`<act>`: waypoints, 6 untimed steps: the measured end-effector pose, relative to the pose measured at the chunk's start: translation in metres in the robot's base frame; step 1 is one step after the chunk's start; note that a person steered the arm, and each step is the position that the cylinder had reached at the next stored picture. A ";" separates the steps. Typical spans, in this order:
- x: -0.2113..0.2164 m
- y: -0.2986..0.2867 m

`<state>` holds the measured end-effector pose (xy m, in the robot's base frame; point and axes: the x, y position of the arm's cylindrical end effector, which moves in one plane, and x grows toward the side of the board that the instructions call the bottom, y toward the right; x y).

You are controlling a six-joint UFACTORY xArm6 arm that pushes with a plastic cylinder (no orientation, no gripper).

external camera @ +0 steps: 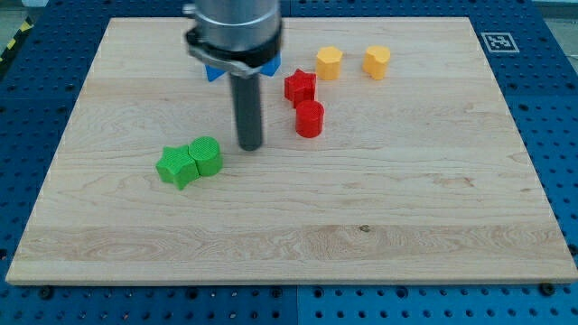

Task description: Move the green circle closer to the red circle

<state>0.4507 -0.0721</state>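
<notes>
The green circle (207,156) sits left of the board's middle, touching a green star (176,166) on its left. The red circle (309,118) stands to the right, just below a red star (300,87). My tip (250,146) is on the board between the two circles, a little right of and slightly above the green circle, not touching it. The rod rises from the tip to the arm's dark body at the view's top.
Two yellow blocks (329,62) (377,61) sit near the view's top, right of the red star. A blue block (214,70) shows partly behind the arm's body. The wooden board (433,208) lies on a blue perforated table.
</notes>
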 end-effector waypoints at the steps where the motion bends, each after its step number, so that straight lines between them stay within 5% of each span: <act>1: -0.006 -0.041; 6: 0.066 -0.047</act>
<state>0.5162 -0.1187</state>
